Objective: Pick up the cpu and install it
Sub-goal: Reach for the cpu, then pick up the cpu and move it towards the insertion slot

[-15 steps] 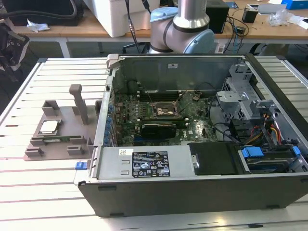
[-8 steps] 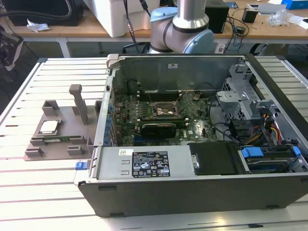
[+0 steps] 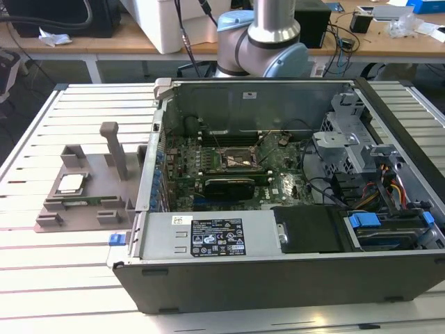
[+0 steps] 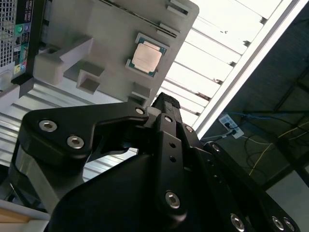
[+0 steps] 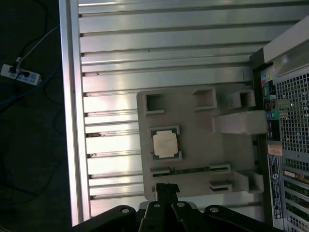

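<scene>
First wrist view: cpu (image 5: 164, 144) lies flat, lid up, in grey tray (image 5: 198, 154); claw (image 5: 166, 187) together, empty

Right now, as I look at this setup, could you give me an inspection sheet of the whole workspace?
Surface: slatted metal table carrying a grey holder tray and an open computer case.
Job's things: cpu sits in its tray recess, not picked up; the motherboard socket inside the case is uncovered.
Clutter: a thin green memory stick lies in a tray slot beside the cpu.
Grippers: gripper shut, holding nothing, above the tray edge, apart from the cpu.
Cables: coloured wires inside the case; a power strip on the floor.
Surroundings: workbenches with equipment behind the table.
</scene>
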{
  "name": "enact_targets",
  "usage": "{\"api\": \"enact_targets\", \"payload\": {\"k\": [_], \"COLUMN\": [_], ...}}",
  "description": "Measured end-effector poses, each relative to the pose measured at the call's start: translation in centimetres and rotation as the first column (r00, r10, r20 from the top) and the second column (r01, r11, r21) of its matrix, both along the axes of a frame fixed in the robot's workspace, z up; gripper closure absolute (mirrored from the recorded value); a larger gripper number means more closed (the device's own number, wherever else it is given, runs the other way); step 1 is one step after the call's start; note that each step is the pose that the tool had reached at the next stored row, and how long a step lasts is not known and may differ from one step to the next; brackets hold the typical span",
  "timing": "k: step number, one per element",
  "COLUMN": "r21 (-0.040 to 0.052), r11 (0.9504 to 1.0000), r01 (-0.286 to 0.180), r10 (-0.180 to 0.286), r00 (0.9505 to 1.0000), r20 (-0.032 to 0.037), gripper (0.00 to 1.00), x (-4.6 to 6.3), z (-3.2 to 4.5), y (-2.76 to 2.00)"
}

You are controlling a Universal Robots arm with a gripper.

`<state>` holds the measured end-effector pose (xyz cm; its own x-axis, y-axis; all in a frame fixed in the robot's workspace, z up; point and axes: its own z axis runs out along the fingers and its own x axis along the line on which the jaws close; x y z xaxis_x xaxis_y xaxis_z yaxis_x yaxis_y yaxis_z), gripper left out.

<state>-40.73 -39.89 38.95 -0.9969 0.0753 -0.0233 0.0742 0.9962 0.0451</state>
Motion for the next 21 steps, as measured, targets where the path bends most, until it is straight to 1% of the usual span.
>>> {"api": "enact_targets", "payload": {"k": [3,18,20,21], "r21": [-0.0001,0.0,-0.0001,-0.0001], "r11": [1.0,1.0,1.0,1.0], "r01": [0.0,0.0,0.0,0.0], "r10": [0.0,0.0,0.0,0.0], "r00": [1.0,1.0,1.0,1.0], "r20": [-0.0001,0.0,0.0,-0.0001], "gripper": [0.89,0.89,0.76,0.64], "x": [-0.33,-0.39,-0.4,-0.4], "z": [0.0,0.0,0.0,0.0], "y": [-0.01,0.0,0.0,0.0]}}
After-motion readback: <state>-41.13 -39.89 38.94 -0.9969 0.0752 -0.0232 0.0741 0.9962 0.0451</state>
